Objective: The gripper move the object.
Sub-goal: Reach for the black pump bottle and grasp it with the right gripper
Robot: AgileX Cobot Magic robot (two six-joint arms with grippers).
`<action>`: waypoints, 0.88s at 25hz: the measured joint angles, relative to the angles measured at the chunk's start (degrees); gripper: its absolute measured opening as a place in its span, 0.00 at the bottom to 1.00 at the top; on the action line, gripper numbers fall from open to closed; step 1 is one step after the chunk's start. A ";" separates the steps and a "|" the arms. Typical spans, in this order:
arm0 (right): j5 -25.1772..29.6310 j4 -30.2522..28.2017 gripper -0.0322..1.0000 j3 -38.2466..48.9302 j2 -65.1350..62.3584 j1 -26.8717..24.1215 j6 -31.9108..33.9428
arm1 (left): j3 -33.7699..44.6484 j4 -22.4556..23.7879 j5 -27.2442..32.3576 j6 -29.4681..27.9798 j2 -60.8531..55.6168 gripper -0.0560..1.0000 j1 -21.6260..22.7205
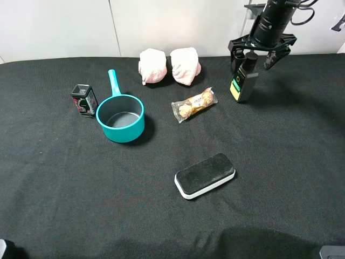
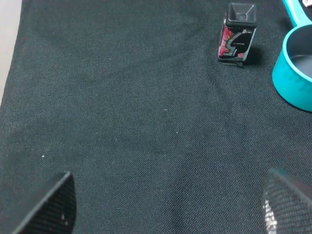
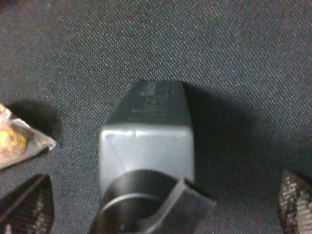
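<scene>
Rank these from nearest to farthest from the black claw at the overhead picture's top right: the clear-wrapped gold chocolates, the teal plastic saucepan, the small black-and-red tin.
From the right gripper:
1. Clear-wrapped gold chocolates, mid-table.
2. Teal saucepan, left of them.
3. Black-and-red tin, far left.

Saw a teal saucepan (image 1: 120, 128) just beside a black-and-red tin (image 1: 84, 100), two pink cloths (image 1: 153, 66) behind, wrapped chocolates (image 1: 194, 104) and an eraser (image 1: 205, 175) on the black tabletop (image 1: 64, 178).
</scene>
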 joint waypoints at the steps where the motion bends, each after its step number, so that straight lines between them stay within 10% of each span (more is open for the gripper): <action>1: -0.10 0.00 0.70 0.00 0.13 0.00 0.00 | 0.00 0.00 0.00 0.00 0.00 0.77 0.00; 22: -2.19 -1.55 0.70 0.05 2.75 0.00 0.00 | 0.00 0.00 0.00 0.00 0.00 0.77 0.00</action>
